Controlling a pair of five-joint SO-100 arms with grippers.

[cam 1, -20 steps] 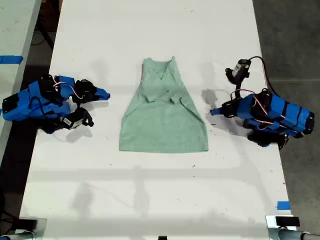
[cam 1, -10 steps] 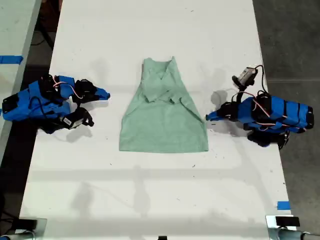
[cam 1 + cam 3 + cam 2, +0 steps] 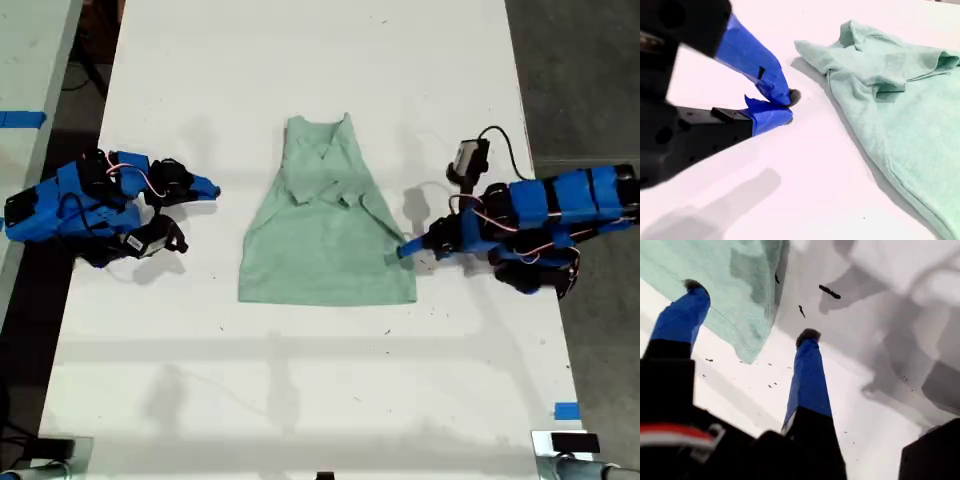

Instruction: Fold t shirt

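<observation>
Exterior view: t shirt (image 3: 328, 222) flat mid-surface (image 3: 300, 380), my first claw (image 3: 404, 250) at its hem corner. First wrist view: first claw (image 3: 750, 310) spread, straddling the shirt's edge (image 3: 730, 290). Second wrist view: my second claw (image 3: 785, 106) clenched, empty, beside the shirt (image 3: 890, 95).

Robotics lab bench: long white table (image 3: 300, 400), blue tape markers (image 3: 566, 410) at the exterior view's lower right, grey floor (image 3: 570, 60) alongside.
</observation>
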